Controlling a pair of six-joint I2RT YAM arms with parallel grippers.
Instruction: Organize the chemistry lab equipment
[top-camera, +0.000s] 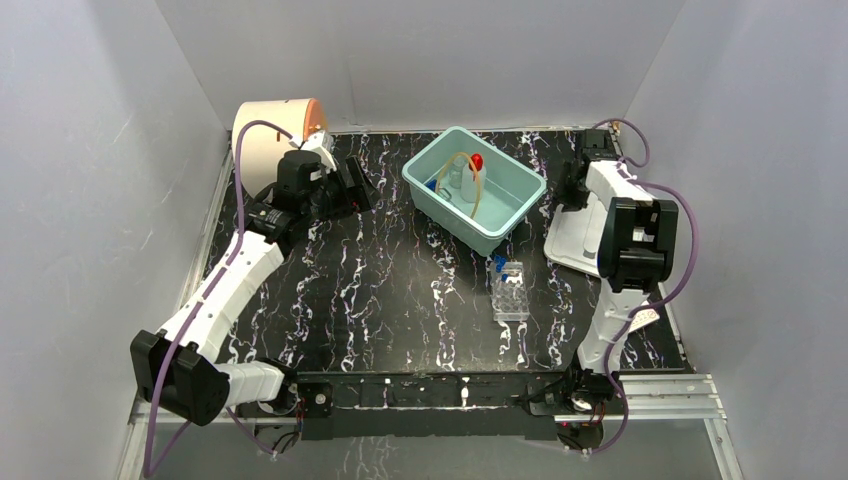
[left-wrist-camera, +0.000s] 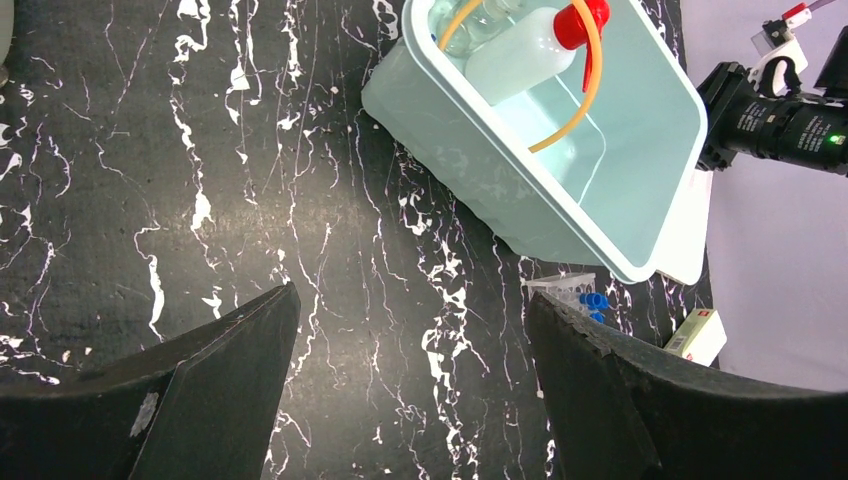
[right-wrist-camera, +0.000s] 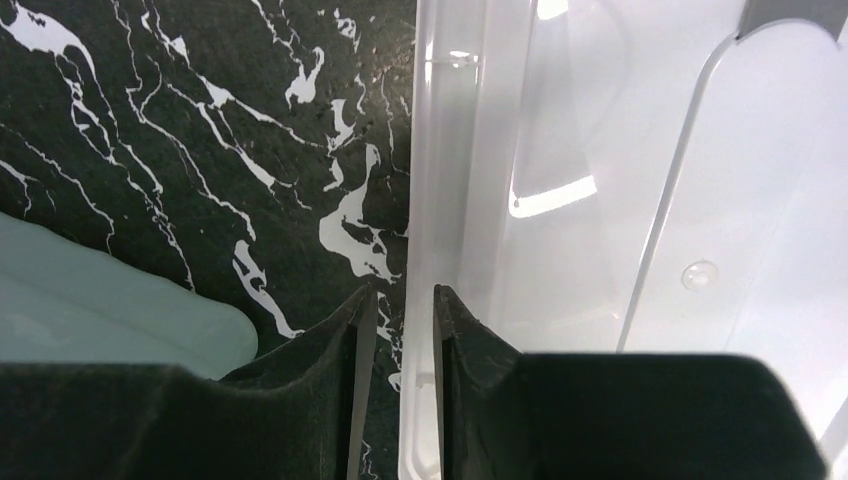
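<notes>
Chemistry lab equipment is sitting in two spots on the black marbled surface (top-camera: 380, 290) in front of you. Most of it is lying inside the teal bin (top-camera: 447, 215) toward the far middle. There the white squeeze bottle (left-wrist-camera: 520, 55) with its red nozzle is leaning beside the clear glass vial (left-wrist-camera: 480, 20). The yellowish tubing (left-wrist-camera: 590, 90) is looping over both and down into the bin. The clear tube rack (top-camera: 512, 295) is standing outside the bin, nearer to you and just off the bin's near corner. The blue-capped thin tubes (top-camera: 499, 265) are showing at the rack's far end.

Your left gripper (left-wrist-camera: 412, 295) is hanging over bare surface to the left of the bin. Its fingers are spread wide and it is holding nothing. The big cream drum (top-camera: 275, 130) is sitting behind that arm in the far left corner.

Your right gripper (right-wrist-camera: 404, 292) is working at the white tray (right-wrist-camera: 620, 150), which is lying just right of the bin. Its fingers are pinched down to a narrow slot, and the tray's left rim is running between them. The left finger is standing just off that rim. A small white box (left-wrist-camera: 697, 337) is resting on the surface to the right of the rack, near the right edge.
</notes>
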